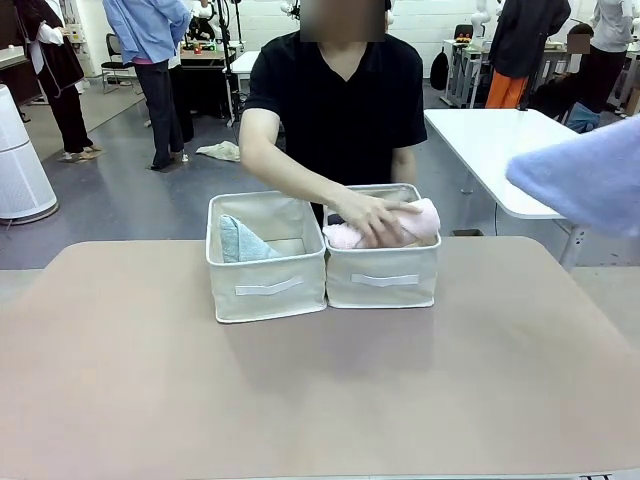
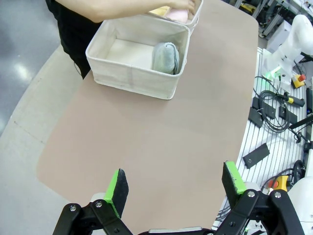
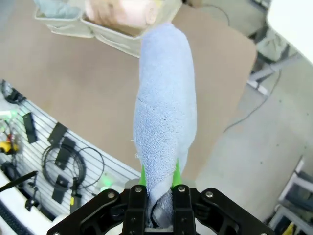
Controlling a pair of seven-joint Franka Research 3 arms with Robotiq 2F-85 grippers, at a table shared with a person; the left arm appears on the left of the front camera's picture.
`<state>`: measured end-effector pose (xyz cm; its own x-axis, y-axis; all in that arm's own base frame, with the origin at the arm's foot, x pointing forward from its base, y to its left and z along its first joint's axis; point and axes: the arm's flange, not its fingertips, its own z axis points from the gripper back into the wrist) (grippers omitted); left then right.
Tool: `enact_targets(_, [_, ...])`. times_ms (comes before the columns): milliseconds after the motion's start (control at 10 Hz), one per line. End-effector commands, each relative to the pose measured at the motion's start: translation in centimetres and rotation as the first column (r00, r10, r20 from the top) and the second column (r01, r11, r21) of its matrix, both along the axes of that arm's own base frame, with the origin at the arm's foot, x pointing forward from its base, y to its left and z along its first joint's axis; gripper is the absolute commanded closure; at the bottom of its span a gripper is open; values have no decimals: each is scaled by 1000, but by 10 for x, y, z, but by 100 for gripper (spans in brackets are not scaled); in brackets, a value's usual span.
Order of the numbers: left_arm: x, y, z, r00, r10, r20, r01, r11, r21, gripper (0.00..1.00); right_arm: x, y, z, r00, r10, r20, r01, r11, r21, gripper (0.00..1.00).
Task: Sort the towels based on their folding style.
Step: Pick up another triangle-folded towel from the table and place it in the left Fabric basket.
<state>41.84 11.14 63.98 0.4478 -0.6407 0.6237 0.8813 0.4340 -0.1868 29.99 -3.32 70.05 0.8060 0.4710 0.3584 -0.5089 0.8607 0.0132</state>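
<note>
Right claw (image 3: pixel 159 177): clamping all the way down on the narrow end of the blue towel (image 3: pixel 164 98), green pads squeezing it from both sides.

Blue towel: hanging in the air well off to the right of the left bin (image 1: pixel 267 285), up above the tabletop (image 1: pixel 320 390), not touching either one. In the wrist view its fat end is pointing toward the bins.

Left claw (image 2: pixel 176 180): gaping wide and gripping nothing, hovering over bare tabletop well apart from the left bin, on the robot's side of it.

Mint towel (image 1: pixel 240 242): sitting inside the left bin, leaning up against its left wall.

Right bin (image 1: pixel 383 280): standing just beside the left bin, the two side walls touching.

Pink towel (image 1: pixel 415 222): lying on top in the right bin, so just right of the left bin, poking up over the rim.

Person's hand (image 1: pixel 372 220): pressing down flat on the pink towel, with the arm reaching in from the far side of the left bin.

Dark thing (image 1: pixel 335 218): peeking out next to the pink towel on the side nearest the left bin. Might be another towel, honestly can't tell from here.
</note>
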Motion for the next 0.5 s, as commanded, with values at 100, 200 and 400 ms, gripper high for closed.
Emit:
enact_targets(100, [0,-2,0,1000,5,9,-5,1000,-5,0,42,79,6,985,169,-33,-167,985,45,100])
enact_targets(200, [0,-2,0,1000,5,9,-5,1000,-5,0,53,96,3,983,179,-32,-177,983,48,100])
enact_targets(400, [0,-2,0,1000,5,9,-5,1000,-5,0,57,85,-2,993,116,-6,-116,991,62,100])
